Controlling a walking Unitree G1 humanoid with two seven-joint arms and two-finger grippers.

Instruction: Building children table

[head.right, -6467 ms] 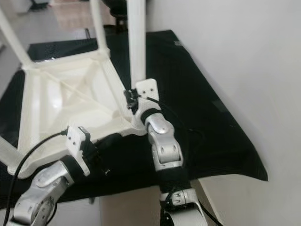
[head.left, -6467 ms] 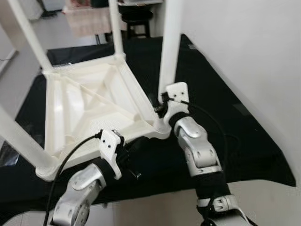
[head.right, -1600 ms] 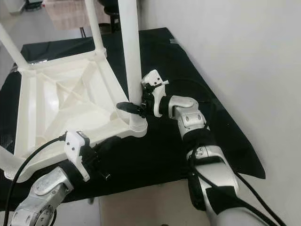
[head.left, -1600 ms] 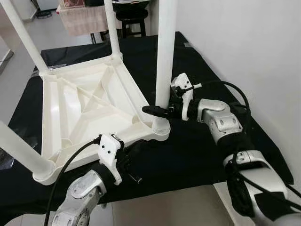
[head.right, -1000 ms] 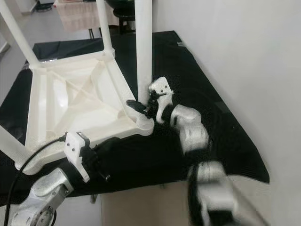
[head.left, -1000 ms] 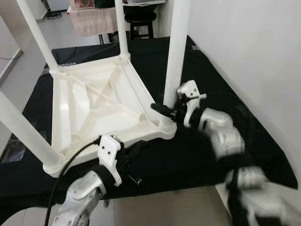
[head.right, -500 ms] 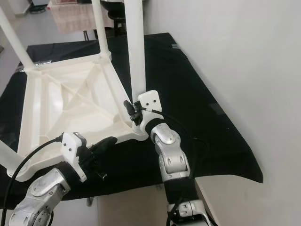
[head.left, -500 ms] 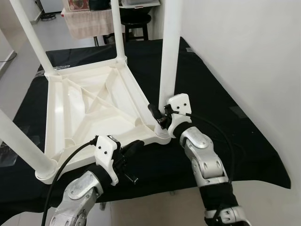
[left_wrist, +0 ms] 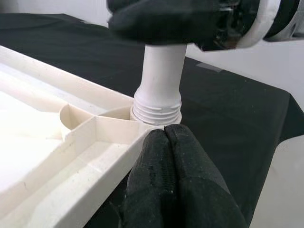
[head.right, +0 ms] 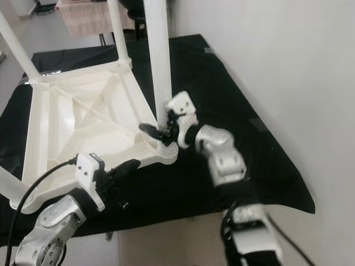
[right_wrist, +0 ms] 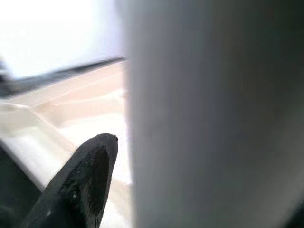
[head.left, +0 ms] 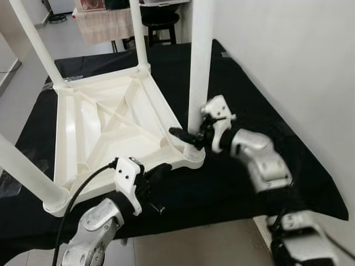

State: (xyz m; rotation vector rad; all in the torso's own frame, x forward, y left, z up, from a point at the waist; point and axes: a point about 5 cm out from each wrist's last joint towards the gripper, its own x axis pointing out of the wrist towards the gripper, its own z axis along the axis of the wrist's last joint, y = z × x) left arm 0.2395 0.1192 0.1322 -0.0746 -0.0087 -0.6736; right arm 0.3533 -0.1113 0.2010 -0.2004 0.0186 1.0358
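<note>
A white plastic children's table (head.left: 111, 119) lies upside down on a black cloth, its legs pointing up. My right gripper (head.left: 188, 136) is open around the near right leg (head.left: 199, 66) just above its socket. One black finger (right_wrist: 90, 175) shows beside the leg (right_wrist: 213, 118) in the right wrist view. My left gripper (head.left: 162, 168) is shut with nothing in it. Its tips (left_wrist: 165, 135) touch the tabletop's near rim, right below the leg's threaded collar (left_wrist: 156, 107).
The black-covered surface (head.left: 249, 100) runs up to a white wall (head.left: 299, 55) on the right, and its front edge is just below my arms. Three other legs (head.left: 33, 41) (head.left: 138, 33) (head.left: 22, 169) stand up. A dark stool (head.left: 161, 19) stands beyond.
My right forearm has swung from straight below the leg out to the right, with the gripper staying at the leg's base. The left gripper has barely moved.
</note>
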